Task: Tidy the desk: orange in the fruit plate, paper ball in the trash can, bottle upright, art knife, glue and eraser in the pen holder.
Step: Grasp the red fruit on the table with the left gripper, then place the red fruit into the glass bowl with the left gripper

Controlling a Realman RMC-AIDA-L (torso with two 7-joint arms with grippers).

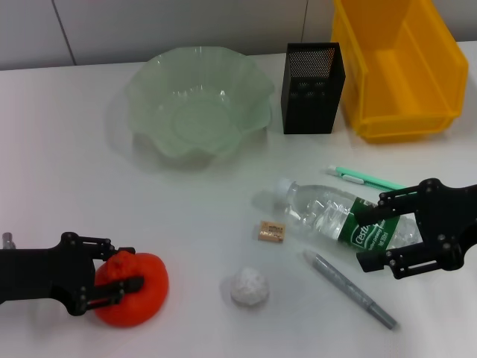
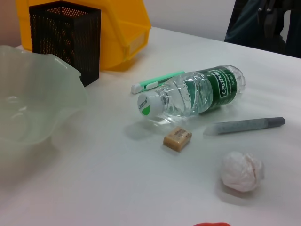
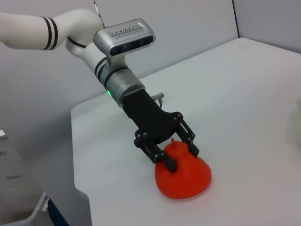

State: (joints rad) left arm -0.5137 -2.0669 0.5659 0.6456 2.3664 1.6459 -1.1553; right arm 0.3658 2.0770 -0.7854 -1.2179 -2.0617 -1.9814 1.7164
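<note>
Left tool [image 1: 128, 270] low at the near left of the white surface [image 1: 67, 149], its 2 fingers closed around the orange [image 1: 138, 294], which sits on the surface; the right wrist view shows the same grip, fingers pressed on both sides of the orange [image 3: 186, 176].

Green fruit plate [image 1: 200, 101] sits far left-centre, nothing in it. Paper ball [image 1: 249, 287] lies near centre, near edge, apart from the orange. Eraser [image 1: 270, 231], small and tan, is just beside the bottle's neck, not touching.

Black mesh pen holder [image 1: 313, 86] stands upright right of the plate, just beside the yellow trash can [image 1: 399, 67] at the far right.

Bottle [image 1: 335, 216] lies on its side, white cap toward the plate, green label toward the right arm. Art knife [image 1: 365, 177], green and white, lies behind the bottle. Grey glue stick pen [image 1: 349, 288] lies diagonally in front of the bottle.

Right tool [image 1: 373, 235] is at the bottle's label end, jaws spread wide, both fingers well above the bottle, not touching it.
</note>
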